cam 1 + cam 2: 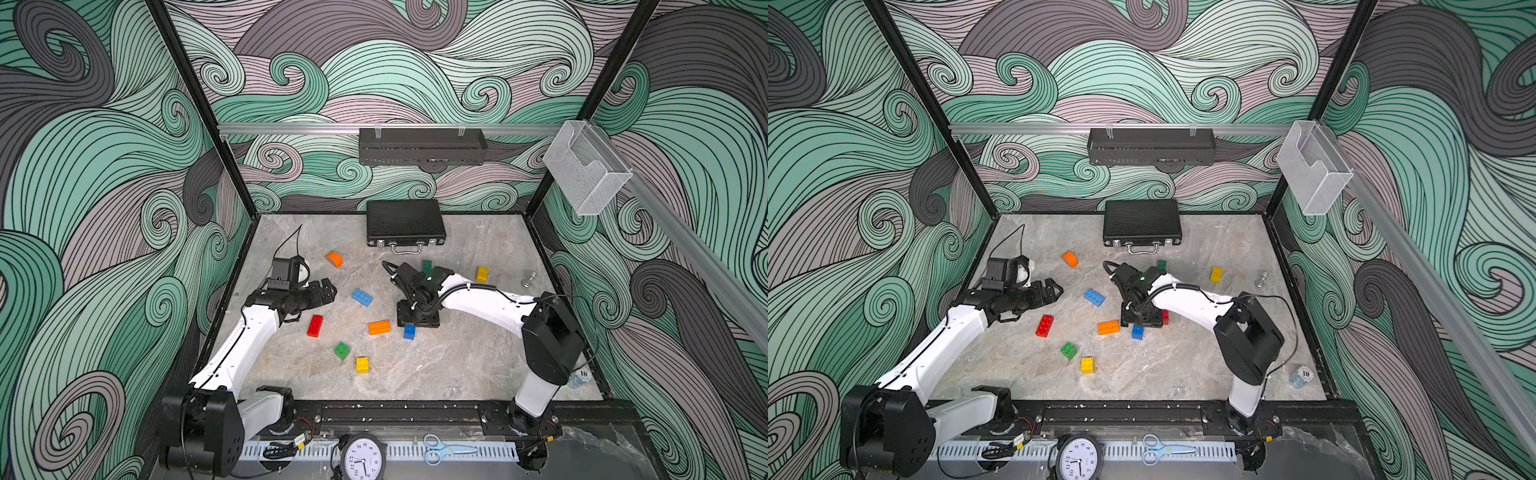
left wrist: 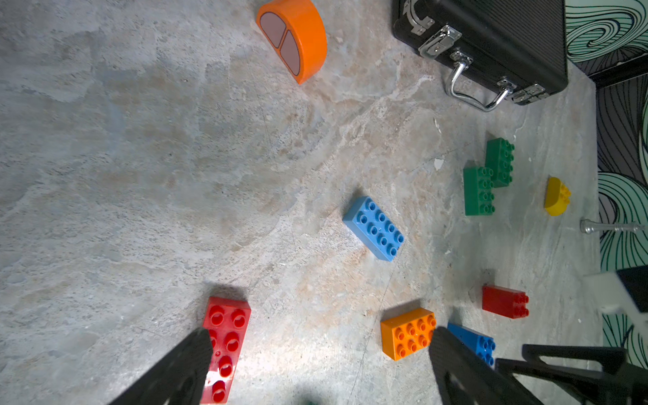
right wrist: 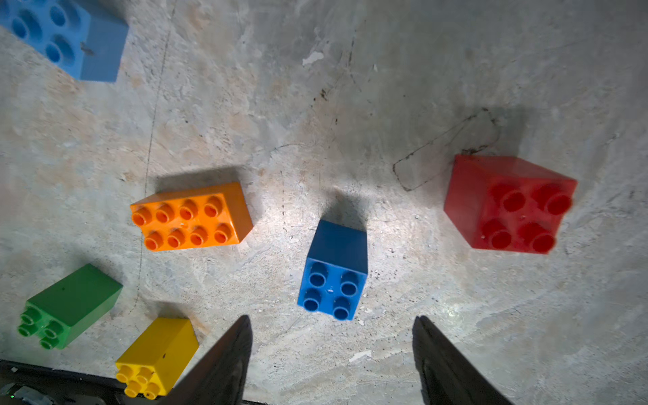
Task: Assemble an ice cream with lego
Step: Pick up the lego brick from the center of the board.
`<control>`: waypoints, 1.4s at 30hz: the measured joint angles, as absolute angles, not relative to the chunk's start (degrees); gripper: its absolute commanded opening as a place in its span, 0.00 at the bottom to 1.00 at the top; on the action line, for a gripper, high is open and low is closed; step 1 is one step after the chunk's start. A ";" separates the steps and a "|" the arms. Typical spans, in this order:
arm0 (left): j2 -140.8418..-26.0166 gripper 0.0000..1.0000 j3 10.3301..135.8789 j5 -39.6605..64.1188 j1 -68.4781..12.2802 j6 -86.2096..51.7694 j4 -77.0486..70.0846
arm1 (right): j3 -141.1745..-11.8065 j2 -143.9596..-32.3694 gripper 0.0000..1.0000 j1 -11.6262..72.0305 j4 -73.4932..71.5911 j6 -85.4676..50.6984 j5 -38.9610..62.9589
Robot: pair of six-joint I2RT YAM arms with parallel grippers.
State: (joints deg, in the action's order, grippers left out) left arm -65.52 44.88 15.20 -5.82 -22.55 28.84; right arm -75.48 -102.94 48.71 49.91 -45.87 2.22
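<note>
Right wrist: parted tool (image 3: 332,326) near blue brick (image 3: 333,273)

Colours: red brick (image 1: 315,325), light-blue brick (image 1: 362,297), orange brick (image 1: 379,327), dark-blue brick (image 1: 409,331), green brick (image 1: 342,350), yellow brick (image 1: 362,365); black ribbed briefcase (image 1: 405,222); grey marbled tabletop (image 1: 457,361); teal-grey swirl-pattern walls (image 1: 415,62).

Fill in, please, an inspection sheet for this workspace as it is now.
Surface: grey marbled tabletop, scuffed.
Job's things: scattered loose: red oblong plastic brick, orange oblong plastic brick, small blue square plastic brick, others.
Clutter: closed black textured briefcase; small silver metal piece.
Grippers: left gripper fingers open, empty; right gripper fingers open, empty, near the small blue brick.
Cables: black corrugated cable by the right gripper.
Surroundings: wave-patterned walls, black wall basket, round clock.
</note>
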 measured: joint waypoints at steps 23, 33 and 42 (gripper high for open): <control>-66.35 0.97 44.88 15.94 -6.15 -22.55 29.52 | -77.17 -110.93 0.35 48.95 50.26 -47.07 2.57; -68.12 0.97 44.88 16.91 -6.79 -22.57 29.45 | -78.30 -109.30 0.26 48.90 52.69 -45.36 1.72; -71.53 0.97 45.34 19.68 -10.20 -22.68 27.62 | -81.45 -100.92 0.25 45.60 58.39 -38.06 1.06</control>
State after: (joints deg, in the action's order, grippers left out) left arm -71.53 45.34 19.68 -10.20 -22.68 27.62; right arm -81.45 -100.92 45.60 58.39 -38.06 1.06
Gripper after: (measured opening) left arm 0.967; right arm 0.335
